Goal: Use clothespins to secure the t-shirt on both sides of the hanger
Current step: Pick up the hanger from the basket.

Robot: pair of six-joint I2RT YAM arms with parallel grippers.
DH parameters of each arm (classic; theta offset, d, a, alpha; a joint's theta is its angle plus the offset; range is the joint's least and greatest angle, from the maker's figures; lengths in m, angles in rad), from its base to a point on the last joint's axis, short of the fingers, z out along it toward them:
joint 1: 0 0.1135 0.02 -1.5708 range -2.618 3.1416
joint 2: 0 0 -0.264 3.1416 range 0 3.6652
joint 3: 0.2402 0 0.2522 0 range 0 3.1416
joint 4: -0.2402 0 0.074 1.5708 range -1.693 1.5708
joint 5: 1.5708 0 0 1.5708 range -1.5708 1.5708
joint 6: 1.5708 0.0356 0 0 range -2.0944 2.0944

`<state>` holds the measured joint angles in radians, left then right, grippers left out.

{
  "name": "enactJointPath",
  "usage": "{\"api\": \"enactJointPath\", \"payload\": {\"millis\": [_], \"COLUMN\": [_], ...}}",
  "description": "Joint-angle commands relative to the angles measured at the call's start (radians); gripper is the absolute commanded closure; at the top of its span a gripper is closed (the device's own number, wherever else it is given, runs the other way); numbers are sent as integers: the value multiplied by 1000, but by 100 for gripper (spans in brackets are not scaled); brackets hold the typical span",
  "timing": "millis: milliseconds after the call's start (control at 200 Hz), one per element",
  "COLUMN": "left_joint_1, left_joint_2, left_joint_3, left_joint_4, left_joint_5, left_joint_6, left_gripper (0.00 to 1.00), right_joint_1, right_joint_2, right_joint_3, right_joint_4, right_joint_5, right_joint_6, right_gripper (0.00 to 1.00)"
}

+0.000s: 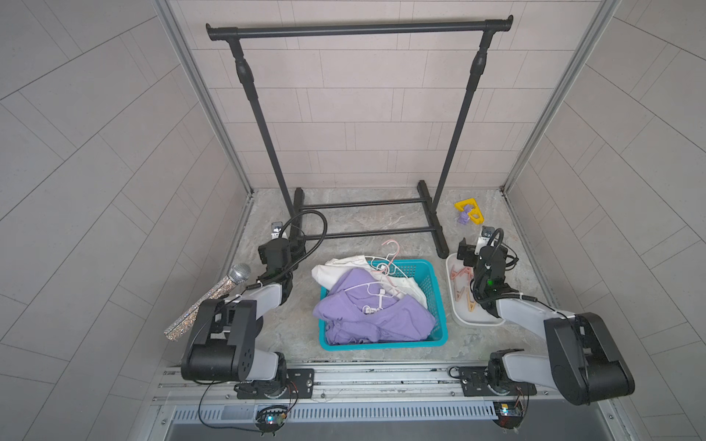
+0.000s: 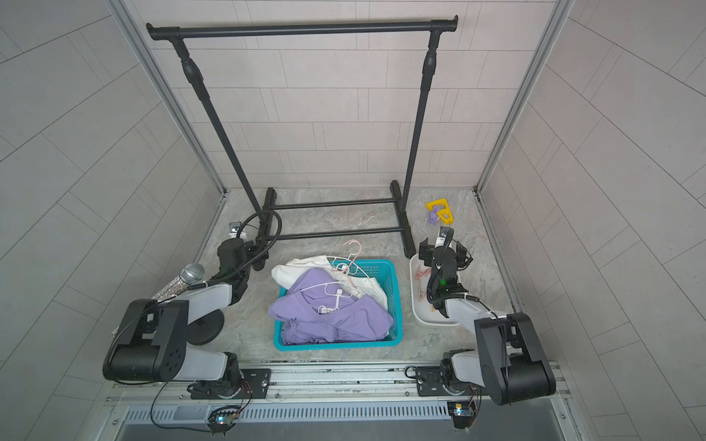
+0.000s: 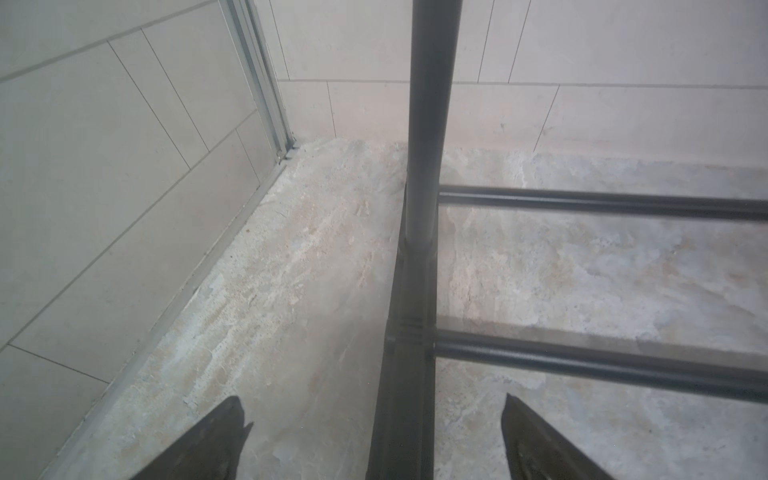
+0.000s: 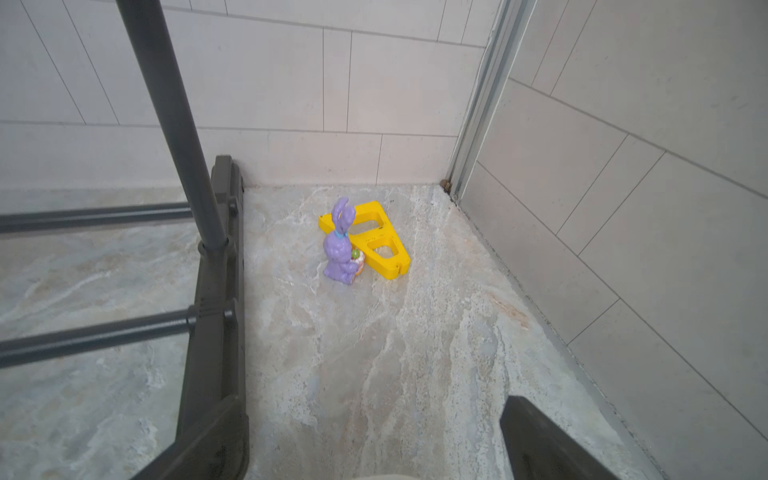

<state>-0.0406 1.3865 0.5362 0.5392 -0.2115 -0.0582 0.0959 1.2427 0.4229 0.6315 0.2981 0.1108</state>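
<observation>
A purple t-shirt [image 1: 374,317] lies crumpled in a teal basket [image 1: 382,345], with a white hanger [image 1: 376,294] on top of it. A pink hanger [image 1: 393,254] and a white garment [image 1: 344,267] rest at the basket's far end. Salmon and tan clothespins [image 1: 462,277] lie in a white tray [image 1: 477,320] to the right of the basket. My right gripper [image 1: 483,244] hovers over the tray's far end, open and empty [image 4: 372,415]. My left gripper [image 1: 284,238] is open beside the rack's left foot [image 3: 407,374], holding nothing.
A black clothes rack [image 1: 359,28] stands at the back, its base bars on the floor. A glittery microphone [image 1: 214,298] stands by the left arm. A yellow plastic piece [image 4: 382,245] and a purple bunny figure [image 4: 340,249] sit in the back right corner.
</observation>
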Motion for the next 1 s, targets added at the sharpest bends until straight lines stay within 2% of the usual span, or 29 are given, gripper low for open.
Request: {"api": "enactJointPath", "payload": {"millis": [0, 120, 235, 310, 455, 545, 670, 831, 996], "left_joint_1": [-6, -5, -9, -12, -37, -67, -119, -183, -224], "left_joint_2": [-57, -88, -116, -120, -114, -116, -133, -158, -194], "left_joint_3": [91, 214, 311, 384, 518, 581, 626, 642, 640], "left_joint_4": [-268, -503, -665, -797, -1009, -1112, -1207, -1293, -1339], "left_joint_5": [-47, -15, 66, 118, 198, 227, 286, 316, 342], "left_joint_6": [-52, -102, -162, -188, -197, -182, -155, -137, -138], "left_gripper": [2, 4, 6, 9, 8, 8, 8, 9, 10], "right_joint_1": [11, 18, 30, 34, 51, 97, 160, 240, 357], "right_joint_2": [-71, -134, -166, -168, -131, -106, -76, -45, -45], "right_joint_3": [36, 102, 188, 287, 471, 566, 652, 716, 707], "right_joint_4": [-241, -404, -576, -737, -1012, -1149, -1260, -1352, -1347], "right_joint_5": [30, 52, 58, 61, -86, -119, -187, -281, -376], "right_joint_6": [74, 163, 221, 311, 373, 369, 334, 348, 405], "right_gripper": [0, 0, 0, 0, 0, 0, 1, 8, 17]}}
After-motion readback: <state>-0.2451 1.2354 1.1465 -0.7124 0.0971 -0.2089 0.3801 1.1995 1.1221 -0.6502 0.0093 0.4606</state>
